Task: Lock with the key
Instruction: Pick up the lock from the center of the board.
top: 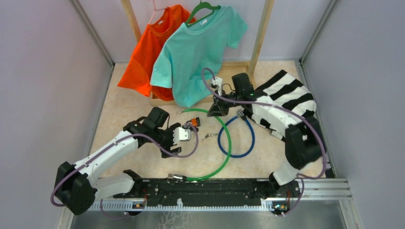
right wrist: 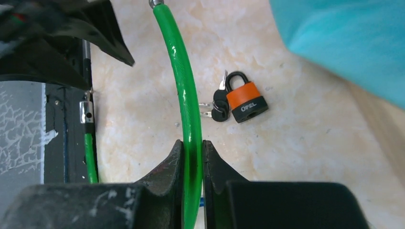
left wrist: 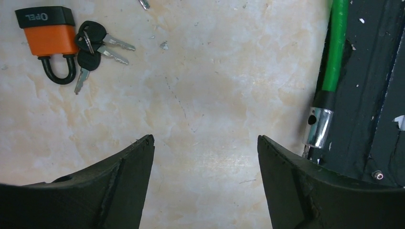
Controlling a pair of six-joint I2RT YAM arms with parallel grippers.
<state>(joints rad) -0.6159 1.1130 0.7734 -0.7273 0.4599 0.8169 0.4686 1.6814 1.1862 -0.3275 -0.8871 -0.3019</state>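
The padlock point(right wrist: 246, 101) lies flat near the bench's middle: orange body, black base, black shackle, with black-headed keys point(left wrist: 93, 47) touching it. White "OPEL" is printed on the base. My left jaws stand spread over open bench just beside it. My right jaws pinch the green cable point(right wrist: 184, 86), which curves toward the near edge.
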